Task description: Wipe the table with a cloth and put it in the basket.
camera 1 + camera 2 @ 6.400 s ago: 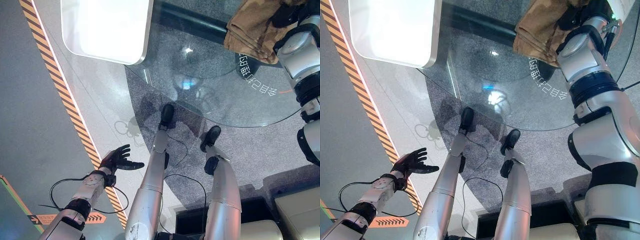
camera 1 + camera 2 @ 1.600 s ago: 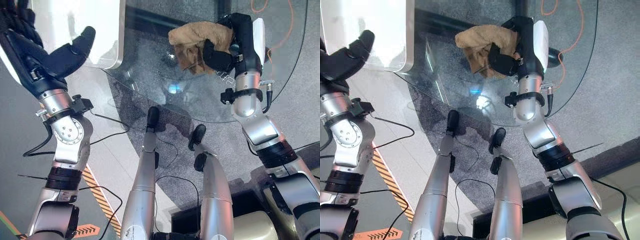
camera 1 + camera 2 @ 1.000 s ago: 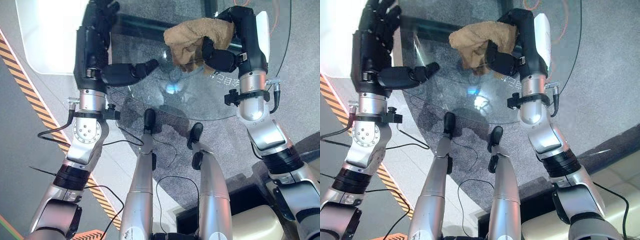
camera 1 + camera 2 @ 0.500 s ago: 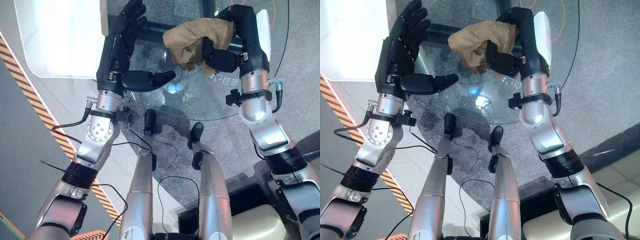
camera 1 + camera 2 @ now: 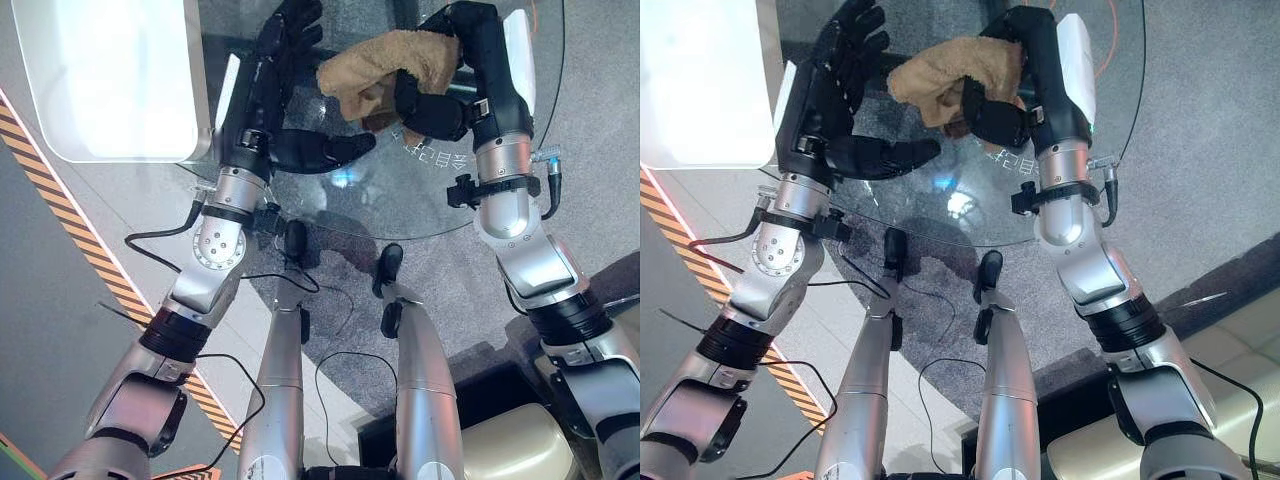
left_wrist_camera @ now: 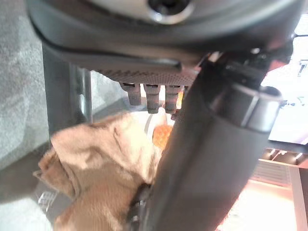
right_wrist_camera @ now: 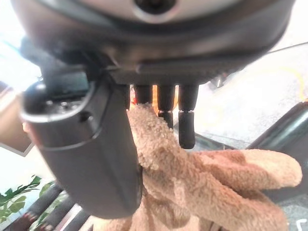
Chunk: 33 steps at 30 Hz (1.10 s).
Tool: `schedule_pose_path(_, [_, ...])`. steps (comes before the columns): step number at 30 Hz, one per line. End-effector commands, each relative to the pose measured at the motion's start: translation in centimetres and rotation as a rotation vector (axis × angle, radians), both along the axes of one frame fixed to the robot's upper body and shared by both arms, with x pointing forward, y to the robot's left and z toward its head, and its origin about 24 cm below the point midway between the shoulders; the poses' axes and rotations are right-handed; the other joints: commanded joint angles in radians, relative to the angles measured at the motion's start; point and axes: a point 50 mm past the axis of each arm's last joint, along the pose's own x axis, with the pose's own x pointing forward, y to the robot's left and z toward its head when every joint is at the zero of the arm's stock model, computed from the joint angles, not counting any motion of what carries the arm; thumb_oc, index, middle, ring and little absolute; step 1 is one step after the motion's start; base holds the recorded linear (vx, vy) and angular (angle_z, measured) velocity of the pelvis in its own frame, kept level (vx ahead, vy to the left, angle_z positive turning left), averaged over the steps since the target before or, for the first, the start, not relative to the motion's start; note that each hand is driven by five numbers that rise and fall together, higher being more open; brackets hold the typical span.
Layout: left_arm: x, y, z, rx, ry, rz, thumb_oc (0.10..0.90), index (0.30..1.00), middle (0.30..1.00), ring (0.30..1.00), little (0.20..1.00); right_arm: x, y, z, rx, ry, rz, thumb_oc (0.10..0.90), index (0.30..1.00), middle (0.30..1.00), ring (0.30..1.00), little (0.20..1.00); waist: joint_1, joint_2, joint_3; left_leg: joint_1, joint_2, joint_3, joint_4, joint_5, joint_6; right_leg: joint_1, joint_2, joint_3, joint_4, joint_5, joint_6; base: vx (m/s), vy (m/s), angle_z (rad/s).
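- The round glass table point(image 5: 400, 200) lay below me, a white panel point(image 5: 100, 80) beside its left edge.
- My right hand point(image 5: 440, 100) pinched the tan cloth point(image 5: 375, 70) above the glass.
- My left hand point(image 5: 835, 95) hung just beside the cloth, fingers straight, thumb out.
- My right wrist view showed the thumb point(image 7: 91, 144) pressed into the cloth.

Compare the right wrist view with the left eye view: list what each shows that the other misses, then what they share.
Right wrist view alone: green plant leaves low in a corner, and from close up the right hand's thumb and fingers pinching the tan cloth.
Left eye view alone: the round glass table, the white table and the striped floor tape.
Both: the cloth held in the right hand, and the left hand beside it.
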Motion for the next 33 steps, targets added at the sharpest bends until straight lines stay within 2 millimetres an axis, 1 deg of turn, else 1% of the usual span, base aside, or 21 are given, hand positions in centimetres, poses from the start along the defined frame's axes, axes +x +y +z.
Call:
schedule_pose_path(1, [-1.9,-2.4,4.2,-0.036,-0.206,-0.11,0.8,0.9,0.9,0.9,0.9,-7.1,3.8,8.3,-0.015,-0.503,0.266,0.1,0.3,0.3,0.3,0.2,-0.018,-0.005,-0.022,0.069,-0.076,0.114,0.063,-0.109,0.097,0.095,0.107,0.02,-0.236,0.181,0.039,0.0,0.0,0.0])
schedule_pose_path(13, [-1.6,-3.8,4.2,-0.006,-0.185,-0.118,0.8,0.9,0.9,0.9,0.9,-7.5,5.0,8.7,-0.027,-0.512,0.31,0.1,0.3,0.3,0.3,0.2,-0.023,-0.014,-0.022,0.073,-0.074,0.116,0.064,-0.109,0.096,0.103,0.111,0.022,-0.244,0.181,0.038,0.0,0.0,0.0])
schedule_pose_path(22, [-1.4,-4.1,4.6,-0.002,-0.196,-0.086,0.8,0.9,0.9,0.9,0.9,-7.8,5.7,9.2,-0.044,-0.521,0.342,0.1,0.3,0.3,0.3,0.2,-0.026,-0.017,-0.022,0.074,-0.074,0.119,0.068,-0.112,0.096,0.105,0.113,0.027,-0.246,0.181,0.038,0.0,0.0,0.0])
schedule_pose_path(33, [-1.1,-4.9,5.2,0.001,-0.205,-0.036,0.8,0.9,0.9,0.9,0.9,-8.0,6.6,9.1,-0.039,-0.529,0.373,0.1,0.3,0.3,0.3,0.2,-0.031,-0.019,-0.022,0.076,-0.072,0.119,0.065,-0.111,0.093,0.104,0.114,0.031,-0.245,0.18,0.039,0.0,0.0,0.0])
